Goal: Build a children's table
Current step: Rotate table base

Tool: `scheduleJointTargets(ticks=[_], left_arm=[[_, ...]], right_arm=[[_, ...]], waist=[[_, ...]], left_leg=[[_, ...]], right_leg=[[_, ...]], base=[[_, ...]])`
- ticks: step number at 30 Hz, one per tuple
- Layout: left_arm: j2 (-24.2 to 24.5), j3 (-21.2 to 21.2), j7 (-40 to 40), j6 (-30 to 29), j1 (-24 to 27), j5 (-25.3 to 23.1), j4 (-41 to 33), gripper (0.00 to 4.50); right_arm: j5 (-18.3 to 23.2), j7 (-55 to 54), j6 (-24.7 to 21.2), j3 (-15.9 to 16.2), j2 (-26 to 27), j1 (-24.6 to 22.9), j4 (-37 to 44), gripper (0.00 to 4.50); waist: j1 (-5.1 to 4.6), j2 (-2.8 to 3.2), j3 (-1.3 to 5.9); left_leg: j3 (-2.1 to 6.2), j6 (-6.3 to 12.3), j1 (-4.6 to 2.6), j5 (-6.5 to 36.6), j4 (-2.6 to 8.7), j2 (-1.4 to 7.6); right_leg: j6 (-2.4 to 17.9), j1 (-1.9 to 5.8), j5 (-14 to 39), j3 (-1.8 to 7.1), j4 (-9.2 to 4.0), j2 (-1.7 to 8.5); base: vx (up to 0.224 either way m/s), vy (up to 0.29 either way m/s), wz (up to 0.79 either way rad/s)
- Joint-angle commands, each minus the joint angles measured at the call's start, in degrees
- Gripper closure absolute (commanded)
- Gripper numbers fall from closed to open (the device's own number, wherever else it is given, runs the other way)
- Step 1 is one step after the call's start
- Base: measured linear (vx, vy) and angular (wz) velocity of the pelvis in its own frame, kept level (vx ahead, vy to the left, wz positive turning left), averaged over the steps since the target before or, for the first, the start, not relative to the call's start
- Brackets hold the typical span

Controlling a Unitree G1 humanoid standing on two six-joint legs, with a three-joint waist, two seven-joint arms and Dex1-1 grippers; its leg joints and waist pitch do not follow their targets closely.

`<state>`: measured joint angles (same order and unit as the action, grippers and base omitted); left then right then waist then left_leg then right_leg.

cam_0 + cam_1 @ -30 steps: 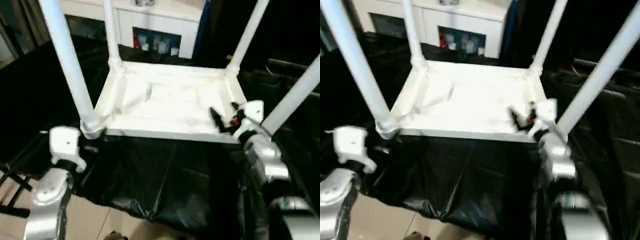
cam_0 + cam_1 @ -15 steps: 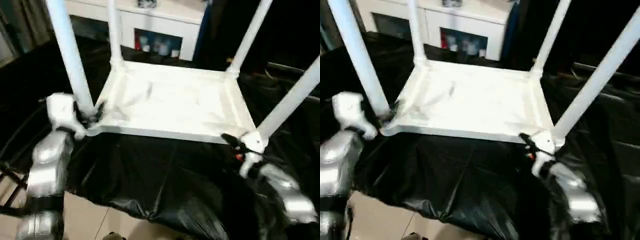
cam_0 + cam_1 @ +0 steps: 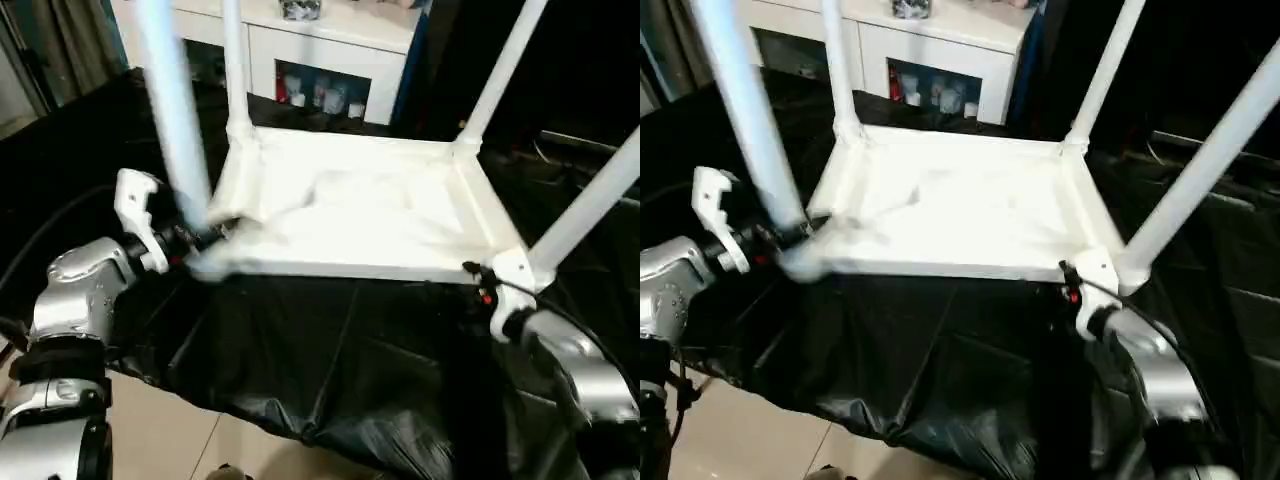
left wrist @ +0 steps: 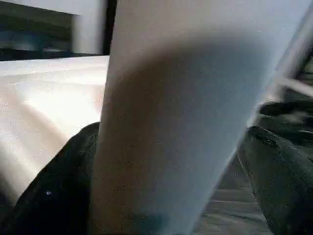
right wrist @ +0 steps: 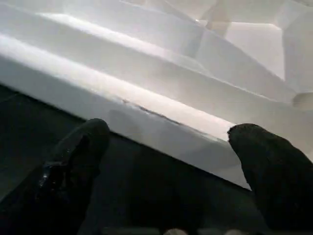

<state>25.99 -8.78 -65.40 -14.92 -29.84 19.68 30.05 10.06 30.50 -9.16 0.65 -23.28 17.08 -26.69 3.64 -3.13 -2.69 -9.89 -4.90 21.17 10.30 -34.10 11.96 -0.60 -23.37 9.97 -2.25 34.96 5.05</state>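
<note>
Black sheeting (image 3: pixel 330 350): draped over the work surface, glossy and creased; likely slippery under the inverted table, so a one-sided push could have slid the whole assembly.
Left gripper (image 4: pixel 171 147): spread around the near-left leg (image 3: pixel 178 120) just above its socket, one dark finger (image 4: pixel 54 191) on each side of the tube; looked closed on it, though contact at the pads not clearly readable.
Risk at left leg: blurred and tilted toward the left; could have been levered out of its socket or cracked at the joint if pulled sideways rather than pressed straight down.
Right gripper (image 5: pixel 171 161): spread wide, straddling the near edge of the tabletop (image 3: pixel 370 205) beside the near-right corner, holding nothing; fingers (image 5: pixel 274 166) close to the rim.
Risk at right corner: near-right leg (image 3: pixel 590 195) seated just behind the gripper; could have been knocked by a careless forearm swing.
Tabletop: upside down on the sheeting, ribbed underside up, all four legs standing in the corner sockets.
Far legs (image 3: pixel 500 70): upright, apparently seated; could have loosened if the frame racked.
White cabinet (image 3: pixel 330 50): behind the table, close to the far edge; could have been struck if the table shot backward.
</note>
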Motion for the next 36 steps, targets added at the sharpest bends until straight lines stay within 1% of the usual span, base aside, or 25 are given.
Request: scheduleJointTargets(ticks=[1,3,4,7,8,11,14,15,16,17,18,19,20,21,22,23,25,26,27,29,30,31,32,34,36], left_arm=[[-0.83,5.38,-5.56,-3.98,2.65,3.22,-7.12,0.00],[-0.81,6.95,-6.51,-5.72,4.44,4.59,-10.98,0.00],[-0.96,8.03,-6.42,-7.10,5.95,5.86,-14.27,0.00],[-1.21,9.27,-6.54,-8.50,7.57,7.20,-17.76,0.00],[-1.56,10.25,-6.82,-9.38,8.65,7.90,-20.14,0.00],[-2.49,11.19,-6.97,-11.39,10.13,9.11,-23.71,0.00],[-3.44,11.98,-6.38,-15.44,12.21,11.87,-29.04,0.00],[-3.65,12.50,-6.02,-16.89,13.16,13.08,-31.10,0.00],[-3.77,12.83,-5.80,-17.73,13.74,13.79,-32.32,0.00],[-3.71,13.23,-5.44,-18.65,14.51,14.45,-33.84,0.00],[-3.64,13.74,-5.12,-19.69,15.31,15.00,-35.25,0.00],[-3.84,14.25,-4.71,-20.13,16.00,15.16,-36.25,0.00],[-3.84,14.25,-4.71,-20.13,16.00,15.16,-36.25,0.00],[-4.08,14.44,-4.19,-20.36,16.38,15.34,-36.81,0.00],[-4.18,14.50,-3.99,-20.41,16.52,15.40,-37.01,0.00],[-4.71,14.82,-3.09,-20.65,17.23,15.69,-38.01,0.00],[-5.29,14.92,-2.26,-21.22,18.17,15.91,-39.46,0.00],[-5.76,14.73,-1.62,-22.25,18.99,16.30,-40.76,0.00],[-5.86,14.65,-1.47,-22.66,19.18,16.43,-41.13,0.00],[-6.42,14.73,-0.82,-22.53,19.64,16.02,-41.76,0.00],[-7.35,14.84,0.45,-20.87,19.29,14.86,-40.97,0.00],[-7.38,14.84,0.49,-20.81,19.28,14.82,-40.94,0.00],[-7.38,14.84,0.49,-20.81,19.28,14.82,-40.94,0.00],[-10.64,15.20,5.24,-15.34,15.82,10.79,-35.61,0.00],[-11.77,15.62,6.24,-12.89,13.59,8.97,-32.49,0.00]], right_arm=[[-1.93,0.34,-0.22,3.37,1.85,1.43,-4.98,0.05],[-2.44,0.36,0.20,3.83,2.64,2.70,-6.28,0.05],[-2.67,0.65,0.40,4.26,3.28,3.61,-7.05,0.05],[-3.12,0.89,0.63,4.87,4.07,4.65,-7.87,0.05],[-3.62,1.02,0.72,5.42,4.81,5.52,-8.47,0.05],[-4.46,1.55,1.15,6.38,6.20,7.03,-9.84,0.05],[-5.54,2.23,2.71,7.57,8.26,9.25,-12.54,0.05],[-5.83,2.54,3.38,8.02,9.26,10.21,-13.73,0.05],[-6.00,2.74,3.81,8.29,9.89,10.82,-14.50,0.05],[-6.38,2.95,4.56,8.48,10.65,11.70,-15.77,0.05],[-6.79,3.10,5.36,8.69,11.57,12.80,-17.21,0.05],[-7.22,2.99,5.87,8.98,12.55,13.97,-18.54,0.05],[-7.22,2.99,5.87,8.98,12.55,13.97,-18.54,0.05],[-7.50,2.91,6.14,9.14,13.06,14.58,-19.25,0.05],[-7.60,2.91,6.20,9.24,13.24,14.78,-19.40,0.05],[-8.02,2.98,6.48,9.73,14.08,15.67,-20.01,0.05],[-8.46,3.47,6.81,9.96,14.94,16.31,-20.40,0.05],[-8.78,4.03,7.15,10.05,15.54,16.68,-20.73,0.05],[-8.90,4.12,7.32,10.03,15.67,16.83,-20.99,0.05],[-9.11,4.27,7.92,9.95,16.10,17.21,-21.71,0.05],[-9.20,4.12,8.31,9.96,16.44,17.63,-22.44,0.05],[-9.20,4.12,8.32,9.96,16.45,17.64,-22.47,0.05],[-9.20,4.12,8.32,9.96,16.45,17.64,-22.47,0.05],[-9.65,2.19,10.19,9.37,17.41,19.54,-25.68,0.05],[-9.33,1.03,10.80,8.39,17.22,20.00,-26.28,0.05]], waist=[[-0.07,0.43,3.14],[-0.34,0.63,3.12],[-0.44,0.03,3.14],[-0.64,0.23,3.08],[-0.80,-0.08,2.98],[-1.19,-0.17,3.02],[-1.92,-0.32,2.94],[-2.12,-0.64,2.99],[-2.55,-0.57,2.84],[-2.64,-0.58,2.93],[-3.13,-0.70,3.03],[-3.55,-0.90,3.14],[-3.72,-1.25,3.30],[-3.95,-1.24,3.39],[-4.08,-1.16,3.30],[-4.28,-1.57,3.22],[-4.24,-1.59,3.22],[-4.20,-1.97,3.16],[-4.10,-1.72,3.22],[-4.02,-2.11,3.27],[-3.99,-2.02,3.29],[-4.03,-2.32,3.14],[-3.96,-2.20,3.16],[-4.11,-2.14,3.03],[-3.96,-2.13,3.06]], left_leg=[[-0.33,-0.83,-0.68,17.35,4.77,0.74],[-0.39,-0.93,-0.77,17.43,4.78,0.83],[-0.30,-0.99,-0.62,17.94,4.85,0.85],[-0.21,-1.37,-0.81,19.47,4.93,0.95],[-0.15,-1.60,-0.75,20.68,5.06,0.82],[-0.09,-2.01,-0.83,21.57,5.02,0.83],[0.06,-2.30,-0.45,21.88,5.19,0.75],[0.04,-2.36,-0.59,22.47,5.08,0.86],[0.26,-2.48,-0.17,23.03,5.30,0.72],[0.30,-2.65,-0.27,23.46,5.23,0.78],[0.37,-2.83,-0.30,24.03,5.17,0.84],[0.46,-2.83,-0.06,23.27,5.12,0.85],[0.36,-2.63,0.20,22.08,5.07,0.79],[0.31,-2.32,0.52,19.49,5.07,0.78],[0.27,-2.12,0.50,18.96,5.15,0.75],[-0.02,-1.62,0.15,18.62,4.89,0.90],[-0.12,-1.47,0.21,17.29,4.81,1.00],[-0.36,-1.40,0.14,16.42,4.70,1.03],[-0.43,-1.56,-0.05,16.00,4.63,1.12],[-0.63,-1.64,-0.18,13.91,4.48,1.15],[-0.69,-1.51,-0.28,13.49,4.47,1.14],[-0.77,-1.28,-0.33,13.35,4.45,1.16],[-0.78,-1.33,-0.38,13.43,4.44,1.13],[-0.87,-1.42,-0.62,14.73,4.44,1.16],[-0.66,-1.94,-0.52,16.16,4.49,1.05]], right_leg=[[12.36,2.20,14.10,1.49,-3.97,2.06],[12.29,2.05,14.49,1.53,-4.04,2.04],[12.03,2.22,15.32,1.46,-3.90,2.05],[11.21,1.99,17.35,1.46,-4.11,2.02],[10.18,1.96,19.93,1.41,-4.44,1.90],[9.64,1.75,20.54,1.46,-4.48,1.82],[9.44,1.94,20.80,1.34,-4.52,1.69],[9.48,1.72,21.36,1.37,-4.44,1.81],[9.04,1.97,22.92,1.20,-4.59,1.70],[8.85,1.85,23.56,1.17,-4.61,1.77],[8.98,1.65,23.52,1.20,-4.67,1.78],[9.54,1.82,21.93,1.26,-4.44,1.82],[9.66,2.07,20.64,1.30,-4.35,1.77],[9.99,2.29,17.68,1.39,-3.86,1.72],[9.97,2.22,17.34,1.30,-3.90,1.49],[10.28,1.99,17.21,1.48,-3.99,1.60],[10.47,2.06,16.64,1.64,-3.92,1.77],[10.43,1.97,16.23,1.71,-3.97,1.63],[10.61,1.92,15.63,1.76,-3.83,1.63],[11.01,2.03,12.61,1.71,-3.47,1.33],[11.16,1.97,11.82,1.72,-3.45,1.26],[11.27,1.86,11.52,1.70,-3.45,1.17],[11.25,1.89,11.61,1.70,-3.46,1.17],[11.01,1.58,12.76,1.67,-3.80,1.06],[9.97,1.76,15.51,1.69,-4.01,1.25]], base=[[0.000,0.000,0.00],[0.000,0.000,0.00],[0.000,0.000,0.00],[0.000,0.000,0.00],[0.000,0.000,0.00],[0.000,0.000,0.00],[0.000,0.000,0.00],[0.000,0.000,0.00],[0.000,0.000,0.00],[0.000,0.000,0.00],[0.000,0.000,0.00],[0.000,0.000,0.00],[0.000,0.000,0.00],[0.000,0.000,0.00],[0.000,0.000,0.00],[0.000,0.000,0.00],[0.000,0.000,0.00],[0.000,0.000,0.00],[0.000,0.000,0.00],[0.000,0.000,0.00],[0.000,0.000,0.00],[0.000,0.000,0.00],[0.000,0.000,0.00],[0.000,0.000,0.00],[0.000,0.000,0.00]])
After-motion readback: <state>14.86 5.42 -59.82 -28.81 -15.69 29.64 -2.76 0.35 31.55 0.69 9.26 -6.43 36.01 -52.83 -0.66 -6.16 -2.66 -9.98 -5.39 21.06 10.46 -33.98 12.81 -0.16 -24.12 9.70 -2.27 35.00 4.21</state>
